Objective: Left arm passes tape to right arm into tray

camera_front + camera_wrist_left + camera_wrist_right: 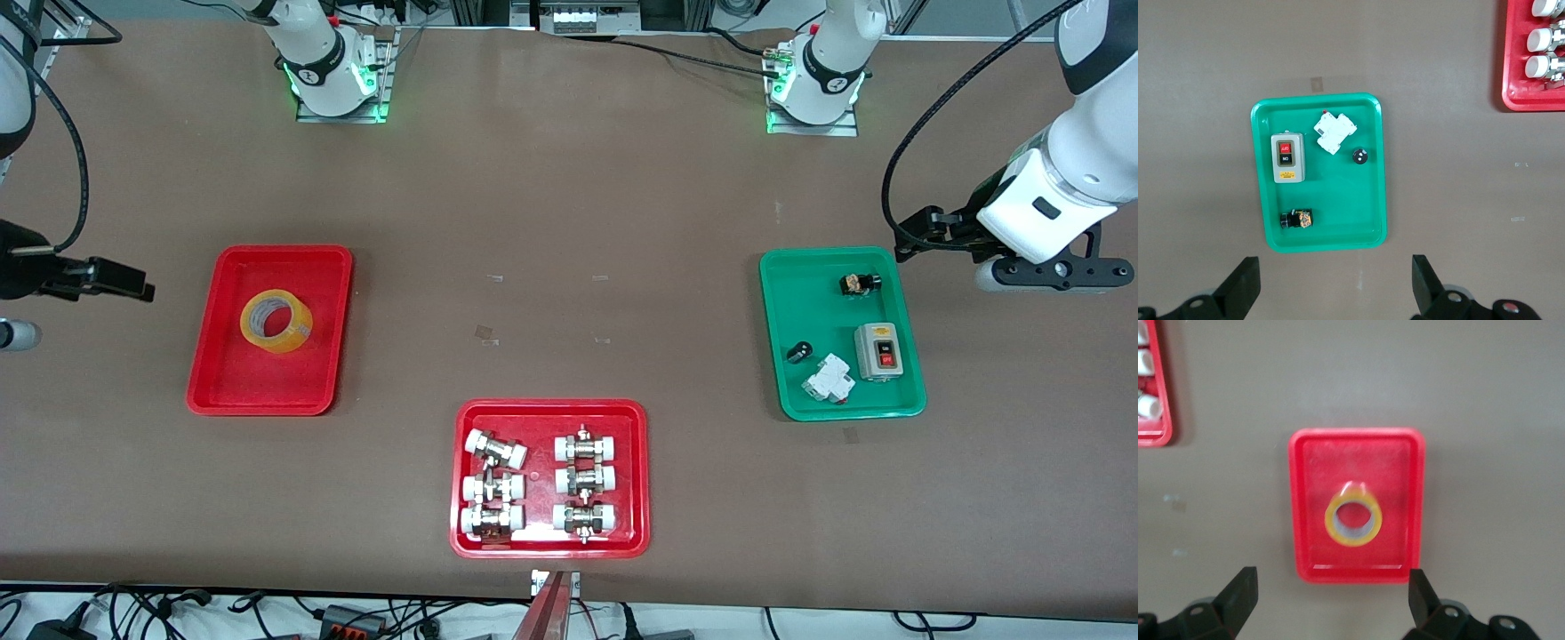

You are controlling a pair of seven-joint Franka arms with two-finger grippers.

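The yellow tape (276, 321) lies flat in the plain red tray (231, 382) toward the right arm's end of the table. It also shows in the right wrist view (1353, 519), inside the tray (1308, 547). My right gripper (133, 283) is open and empty, held over bare table beside that tray; its jaws (1331, 593) stand wide apart. My left gripper (916, 233) is open and empty over the table beside the green tray (800, 404); its jaws (1336, 280) stand wide apart, clear of the green tray (1378, 200).
The green tray holds a grey switch box (878, 351), a white breaker (829, 380) and two small black parts. A second red tray (640, 480) of white-capped metal fittings stands near the table's front edge.
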